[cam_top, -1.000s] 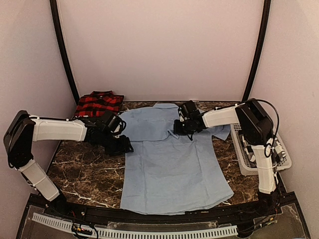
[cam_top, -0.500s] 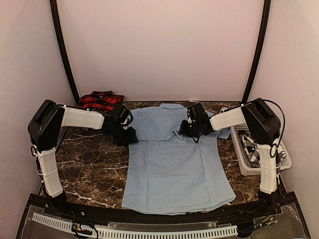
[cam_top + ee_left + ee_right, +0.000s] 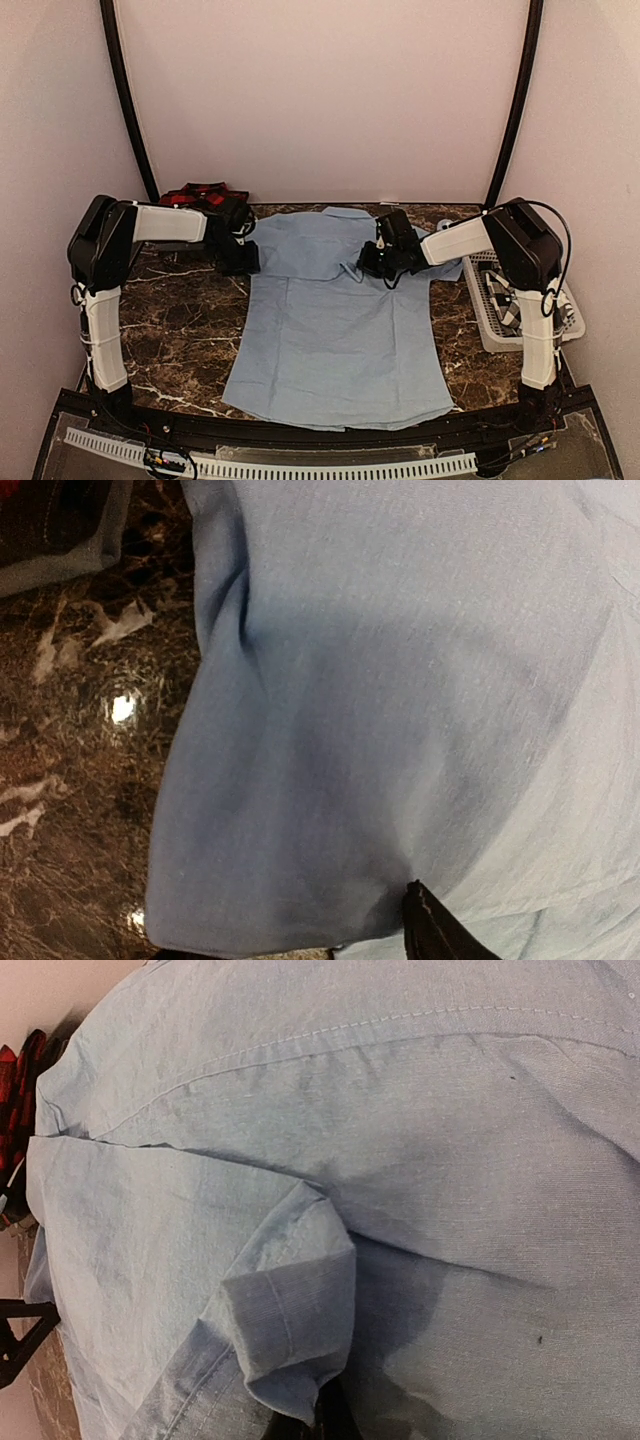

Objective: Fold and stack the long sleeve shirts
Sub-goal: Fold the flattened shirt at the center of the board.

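A light blue shirt [image 3: 335,330] lies spread mid-table [image 3: 170,320]. The left gripper [image 3: 243,258] meets its ten o'clock shoulder and the right gripper [image 3: 372,260] its one o'clock. A plaid shirt [image 3: 195,193] lies at eleven and a basket [image 3: 478,318] at three.

Soft, even light from overhead fills the top view, leaving the pale walls [image 3: 320,100] bright and the light blue shirt [image 3: 340,330] almost shadowless, while the dark marble table [image 3: 170,330] carries only a faint sheen. The left wrist view is dimmer: a broad shadow crosses the cloth, a small white glare spot shines on the marble, and detail is soft. In the right wrist view, the weave is crisp and a dark shadow pools beneath the folded cuff [image 3: 295,1310].
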